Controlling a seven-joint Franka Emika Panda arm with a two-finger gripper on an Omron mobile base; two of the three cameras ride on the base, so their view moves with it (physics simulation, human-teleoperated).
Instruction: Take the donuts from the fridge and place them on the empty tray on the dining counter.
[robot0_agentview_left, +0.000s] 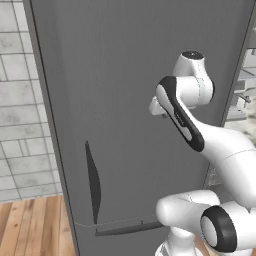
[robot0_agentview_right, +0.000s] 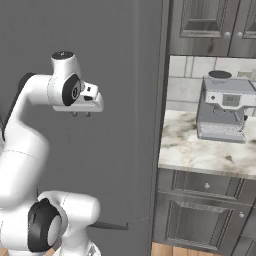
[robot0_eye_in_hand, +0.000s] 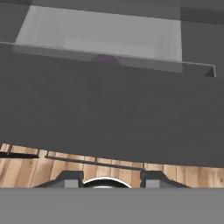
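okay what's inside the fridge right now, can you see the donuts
Looking down past the fridge door's top edge, the hand view shows a pale shelf with a faint purple blob on it, possibly a donut. The door covers everything else inside.

No readable text, labels, brands, numbers or signs anywhere. The coffee machine (robot0_agentview_right: 223, 107) on the marble counter has a small pale display panel on its front – too blurred to make out any chars. The fridge (robot0_agentview_left: 135, 100) door is plain dark grey, no logo or sticker – same in the hand view. The cabinets (robot0_agentview_right: 215, 27) carry no markings either.
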